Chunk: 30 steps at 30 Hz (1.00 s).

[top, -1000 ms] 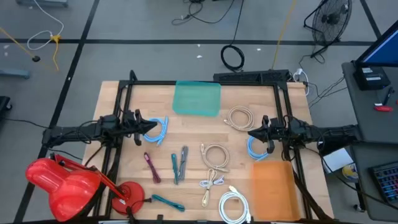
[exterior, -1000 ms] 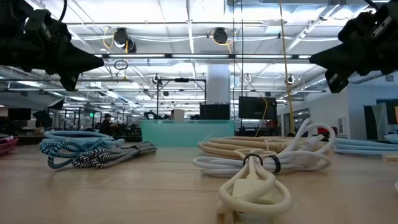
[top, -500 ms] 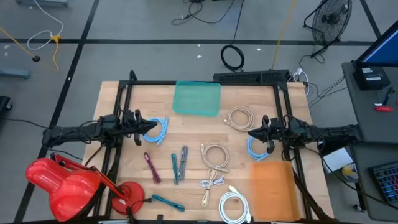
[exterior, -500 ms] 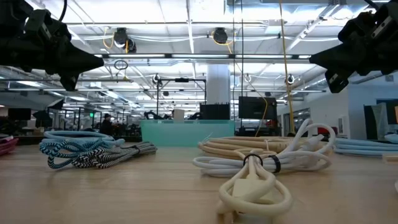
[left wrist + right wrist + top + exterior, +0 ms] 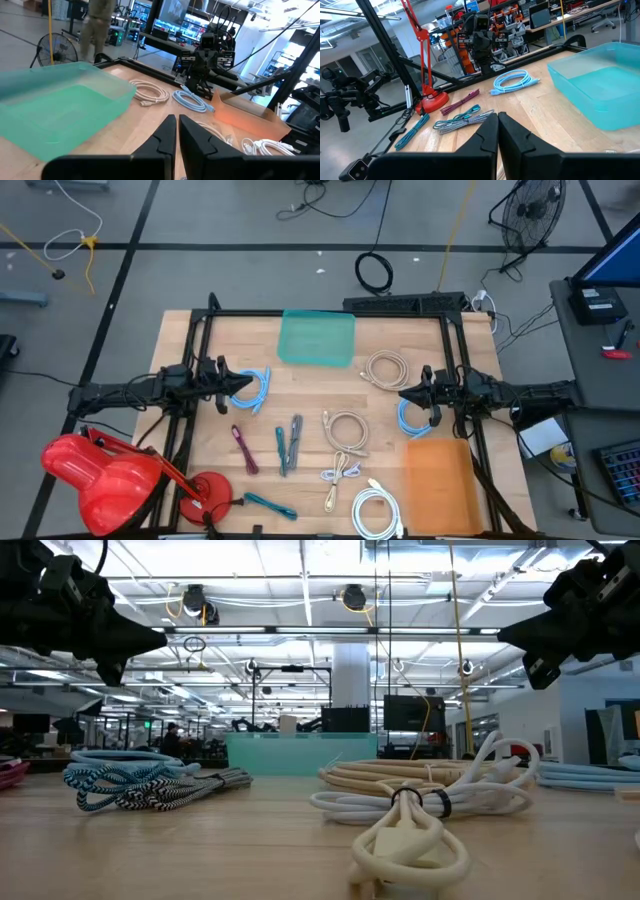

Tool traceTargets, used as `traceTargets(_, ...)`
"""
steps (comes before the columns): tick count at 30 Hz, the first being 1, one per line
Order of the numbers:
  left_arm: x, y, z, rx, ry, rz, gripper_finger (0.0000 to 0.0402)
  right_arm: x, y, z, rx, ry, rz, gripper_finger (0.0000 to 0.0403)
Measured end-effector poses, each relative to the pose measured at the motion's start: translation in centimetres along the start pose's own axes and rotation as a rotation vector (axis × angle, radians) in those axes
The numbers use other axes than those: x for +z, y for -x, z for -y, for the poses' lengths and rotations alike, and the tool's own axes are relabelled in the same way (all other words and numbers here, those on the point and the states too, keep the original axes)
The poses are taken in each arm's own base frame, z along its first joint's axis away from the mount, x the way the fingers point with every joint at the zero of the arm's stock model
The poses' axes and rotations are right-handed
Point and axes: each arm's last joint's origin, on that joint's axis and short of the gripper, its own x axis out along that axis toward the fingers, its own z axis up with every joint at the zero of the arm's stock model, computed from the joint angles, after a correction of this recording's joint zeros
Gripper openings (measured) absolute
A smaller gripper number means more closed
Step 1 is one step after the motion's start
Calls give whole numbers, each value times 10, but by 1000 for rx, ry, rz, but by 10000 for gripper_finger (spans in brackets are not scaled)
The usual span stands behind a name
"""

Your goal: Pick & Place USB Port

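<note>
Several coiled USB cables lie flat on the wooden table: a light blue coil (image 5: 258, 387) under my left gripper's tip, another light blue coil (image 5: 411, 417) under my right gripper, two beige coils (image 5: 385, 368) (image 5: 347, 430), white bundles (image 5: 375, 510), and maroon (image 5: 244, 448) and teal-grey cables (image 5: 288, 442). My left gripper (image 5: 245, 385) (image 5: 177, 120) hangs level over the table's left side, shut and empty. My right gripper (image 5: 403, 392) (image 5: 497, 117) mirrors it over the right side, shut and empty. Both stand well above the tabletop in the low view.
A teal tray (image 5: 317, 338) sits at the far middle and an orange tray (image 5: 440, 485) at the near right. A red desk lamp (image 5: 110, 470) stands at the near left corner. A black frame (image 5: 330, 313) borders the table. A person stands in the room beyond.
</note>
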Motion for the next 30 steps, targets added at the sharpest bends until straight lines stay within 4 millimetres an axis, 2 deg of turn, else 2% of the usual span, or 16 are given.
traceTargets(12, 0, 0, 0, 0, 0, 0, 21, 1, 0, 0, 4, -45, 10, 0)
traceTargets(15, 0, 0, 0, 0, 0, 0, 21, 3, 0, -1, 17, -177, 34, 0)
traceTargets(22, 0, 0, 0, 0, 0, 0, 21, 14, 1, -5, 98, -709, 119, 0)
traceTargets(26, 0, 0, 0, 0, 0, 0, 21, 20, 2, -8, 163, -874, 163, 0)
traceTargets(30, 0, 0, 0, 0, 0, 0, 21, 25, 4, -9, 192, -953, 218, 0)
